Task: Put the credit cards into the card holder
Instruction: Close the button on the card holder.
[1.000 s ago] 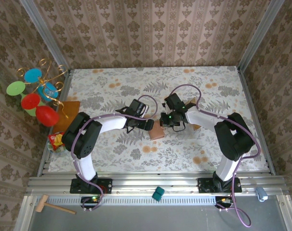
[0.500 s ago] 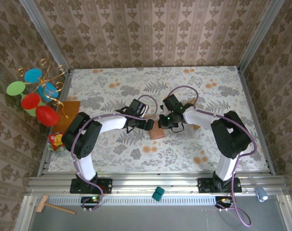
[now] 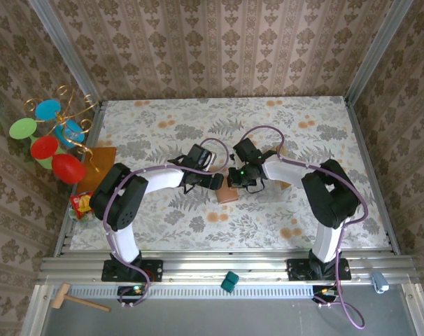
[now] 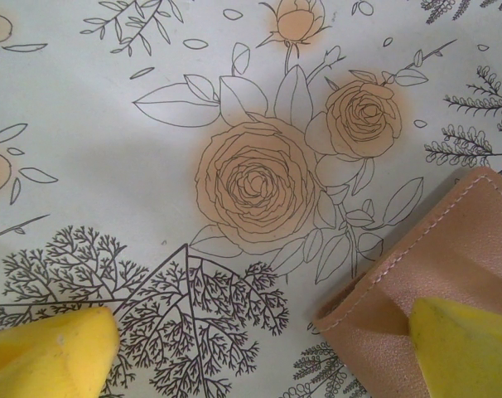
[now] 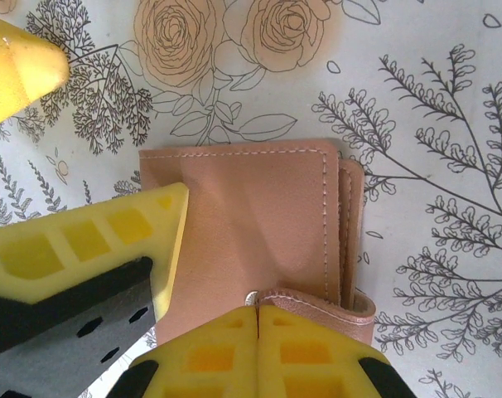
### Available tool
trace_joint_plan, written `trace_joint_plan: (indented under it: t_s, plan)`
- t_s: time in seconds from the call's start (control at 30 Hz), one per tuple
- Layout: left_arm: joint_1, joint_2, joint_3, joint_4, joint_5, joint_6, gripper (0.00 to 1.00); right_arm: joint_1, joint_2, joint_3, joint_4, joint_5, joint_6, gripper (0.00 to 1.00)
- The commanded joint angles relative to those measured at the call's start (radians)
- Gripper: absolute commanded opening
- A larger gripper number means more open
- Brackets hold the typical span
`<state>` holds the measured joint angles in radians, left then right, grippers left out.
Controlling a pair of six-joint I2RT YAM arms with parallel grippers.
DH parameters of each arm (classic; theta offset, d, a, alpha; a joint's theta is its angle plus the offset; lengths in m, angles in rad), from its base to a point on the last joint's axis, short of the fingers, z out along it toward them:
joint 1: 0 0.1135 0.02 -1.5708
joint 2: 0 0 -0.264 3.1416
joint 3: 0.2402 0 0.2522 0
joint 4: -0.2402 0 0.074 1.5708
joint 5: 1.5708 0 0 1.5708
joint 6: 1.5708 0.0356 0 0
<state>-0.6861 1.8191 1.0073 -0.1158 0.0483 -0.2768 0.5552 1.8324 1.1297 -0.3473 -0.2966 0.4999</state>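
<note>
Card holder (image 3: 228, 194) lying flat mid-counter (image 3: 163, 119). Left hand (image 3: 213, 182) released, spread wide, one finger (image 4: 470, 352) over it. Right hand (image 5: 258, 332) clenched against its far-right edge.

Table cover: you see a pale cloth (image 3: 324, 119) printed with grey foliage and orange roses.
Walls: brown patterned wallpaper (image 3: 219, 42) on three sides.
Wire stand (image 3: 66, 122): gold wire, far left, carrying blue, green and red discs.
Board (image 3: 99, 168): orange-brown, flat, just beside the stand.
Packet (image 3: 80, 205): red and yellow, at the cloth's left edge.
Mallet (image 3: 75, 299): wooden, on your bottom-left ledge.
Teal block (image 3: 229, 282): on the front rail, near its middle.
</note>
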Motion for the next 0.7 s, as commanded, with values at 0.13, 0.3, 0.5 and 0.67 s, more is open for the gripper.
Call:
trace_joint_plan:
  t_s: [0.13,0.3,0.5,0.67]
  plan:
    - [-0.003,0.072,-0.036,-0.076,0.081,-0.015,0.93,0.013,0.05,0.022,-0.027,0.011,0.005,0.0]
    - [-0.004,0.072,-0.038,-0.075,0.08,-0.015,0.93,0.021,0.062,0.018,-0.034,0.014,-0.001,0.0]
    - [-0.003,0.071,-0.038,-0.075,0.081,-0.014,0.93,0.031,0.076,0.015,-0.061,0.037,-0.009,0.0]
    - [-0.002,0.069,-0.041,-0.075,0.081,-0.013,0.93,0.04,0.098,0.0,-0.09,0.069,-0.011,0.0]
